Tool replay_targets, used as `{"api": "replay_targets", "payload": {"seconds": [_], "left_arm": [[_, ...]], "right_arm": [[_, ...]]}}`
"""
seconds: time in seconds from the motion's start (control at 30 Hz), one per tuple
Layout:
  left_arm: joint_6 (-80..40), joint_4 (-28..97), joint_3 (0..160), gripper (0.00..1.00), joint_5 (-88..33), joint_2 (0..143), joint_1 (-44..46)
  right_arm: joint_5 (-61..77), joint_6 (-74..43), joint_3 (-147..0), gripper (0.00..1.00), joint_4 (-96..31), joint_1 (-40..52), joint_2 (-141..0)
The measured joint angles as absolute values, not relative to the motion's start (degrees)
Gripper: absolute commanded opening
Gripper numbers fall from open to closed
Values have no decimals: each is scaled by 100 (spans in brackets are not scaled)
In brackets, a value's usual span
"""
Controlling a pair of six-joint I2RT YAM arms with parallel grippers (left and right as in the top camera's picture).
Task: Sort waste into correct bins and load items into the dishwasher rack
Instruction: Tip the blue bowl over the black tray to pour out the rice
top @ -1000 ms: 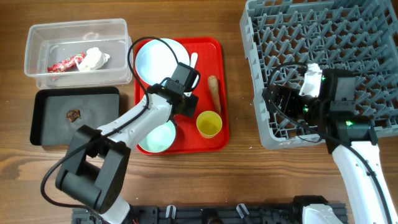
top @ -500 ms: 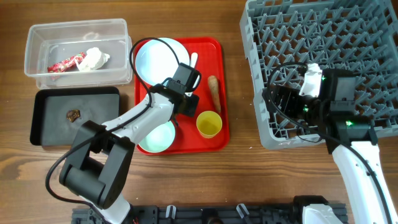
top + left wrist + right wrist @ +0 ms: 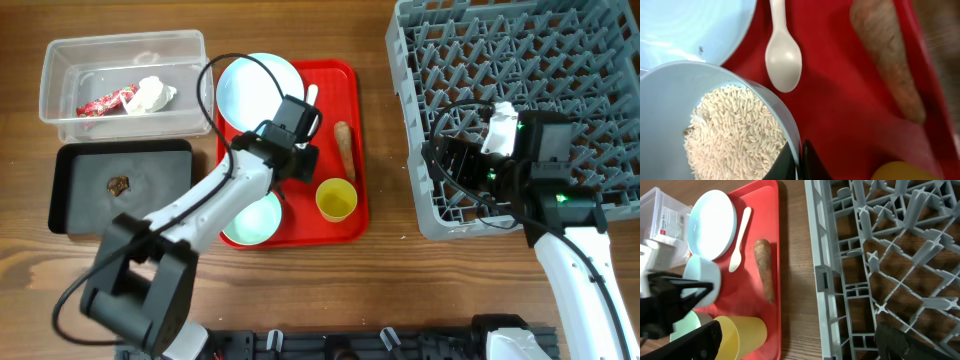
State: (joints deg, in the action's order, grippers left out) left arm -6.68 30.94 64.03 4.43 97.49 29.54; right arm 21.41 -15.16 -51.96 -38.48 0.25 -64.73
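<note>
The left tool (image 3: 799,161) is pinching the rim of the blue bowl (image 3: 662,105), one finger inside and one outside, closed down to the thickness of the wall. The bowl is holding a heap of rice (image 3: 735,132) and is hanging over the left half of the red tray (image 3: 352,100); whether its base is touching the tray cannot be told. In the left wrist view its rim is overlapping the edge of the plate (image 3: 258,88), which is lying at the tray's far left corner. The spoon (image 3: 783,55) is lying just beside the plate, bowl end facing the tool. To its right the stick (image 3: 344,146) is lying lengthwise along the tray, and the cup (image 3: 336,198) is standing upright near the stick's close end. The mint bowl (image 3: 255,222) is sitting at the tray's near left corner, partly under the arm.

Left of the tray, the tub (image 3: 60,120) is holding the wrapper (image 3: 100,101) and the tissue (image 3: 152,93), touching each other. The black tray (image 3: 80,210) is lying just in front of it, with the lump (image 3: 118,184) inside.

The right tool (image 3: 800,349) is hovering with fingers spread wide, gripping nothing, over the near left corner of the rack (image 3: 520,60), which is standing on the surface (image 3: 385,285) well right of the red tray.
</note>
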Motion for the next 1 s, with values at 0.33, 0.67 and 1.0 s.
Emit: {"api": "replay_targets", "payload": {"seconds": [0.33, 0.67, 1.0], "left_arm": [[-1299, 3804, 6757, 4, -3, 8204, 2351], [-1190, 5280, 6779, 4, -1785, 7673, -766], [49, 5448, 6779, 4, -4202, 8792, -2626]], "right_arm": [[2141, -1516, -5196, 100, -3850, 25, -6473], [2141, -1516, -5196, 100, -3850, 25, -6473], [2141, -1516, -5196, 100, -3848, 25, -6473]]}}
